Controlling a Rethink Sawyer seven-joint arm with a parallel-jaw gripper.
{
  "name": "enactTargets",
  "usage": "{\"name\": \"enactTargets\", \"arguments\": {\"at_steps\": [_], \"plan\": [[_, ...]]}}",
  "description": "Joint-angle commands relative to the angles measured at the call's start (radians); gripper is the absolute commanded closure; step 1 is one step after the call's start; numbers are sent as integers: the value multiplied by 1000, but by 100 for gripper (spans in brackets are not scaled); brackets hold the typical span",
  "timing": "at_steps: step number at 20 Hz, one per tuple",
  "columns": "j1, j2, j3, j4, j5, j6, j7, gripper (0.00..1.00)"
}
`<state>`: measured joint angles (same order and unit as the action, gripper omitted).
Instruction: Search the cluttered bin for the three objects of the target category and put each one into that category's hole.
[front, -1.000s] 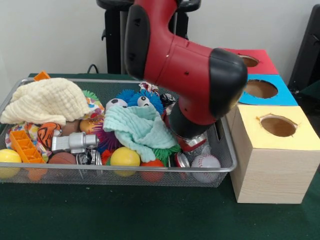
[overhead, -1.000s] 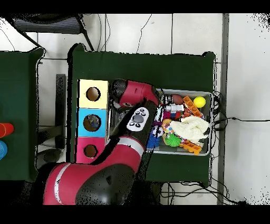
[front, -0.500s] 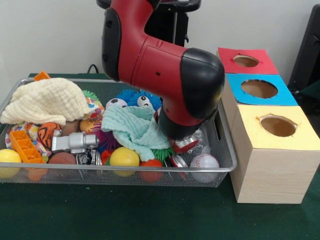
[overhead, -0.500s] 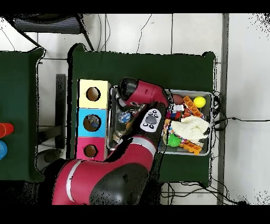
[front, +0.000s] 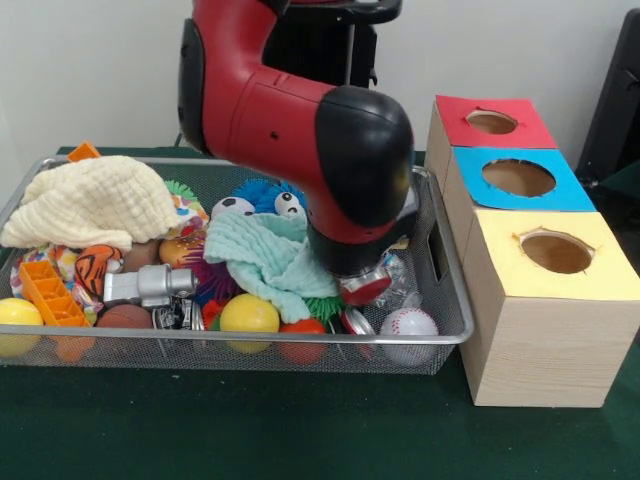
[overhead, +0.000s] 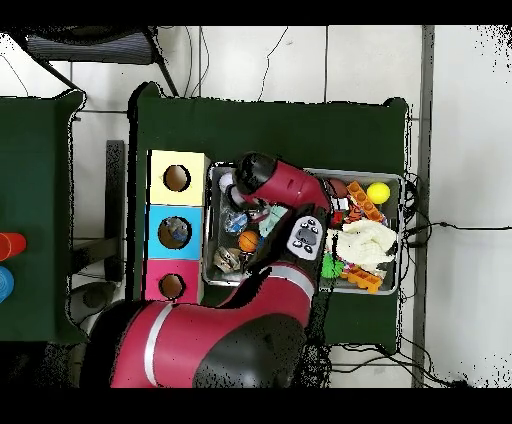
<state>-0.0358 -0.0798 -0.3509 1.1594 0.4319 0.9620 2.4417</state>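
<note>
The wire mesh bin holds a heap of toys. My red and black arm reaches down into its right half. The gripper hangs low beside a teal cloth, just above a baseball and crinkled clear plastic. The arm's bulk covers the gripper's end, so its state does not show. In the overhead view the arm hides the gripper. Three boxes with holes stand right of the bin: yellow, blue, red.
A cream cloth covers the bin's left end. Around it lie an orange brick, a silver toy, yellow balls, a blue fuzzy creature and a small soccer ball. Green table cloth lies in front.
In the front view the arm has swung left, away from the boxes, with the gripper turning almost in place beside the teal cloth. The toys have not moved.
</note>
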Motion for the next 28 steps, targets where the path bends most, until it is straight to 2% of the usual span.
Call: {"name": "enactTargets", "arguments": {"at_steps": [1, 7, 11, 15, 25, 28], "plan": [[-86, 21, 274, 193, 95, -291, 11, 0], [-80, 24, 252, 184, 78, -297, 88, 0], [-61, 17, 239, 207, 120, -281, 192, 0], [-40, 58, 212, 166, 156, -283, 267, 0], [-53, 49, 221, 135, 226, -25, 352, 0], [-57, 64, 213, 118, 224, 42, 365, 0]]}}
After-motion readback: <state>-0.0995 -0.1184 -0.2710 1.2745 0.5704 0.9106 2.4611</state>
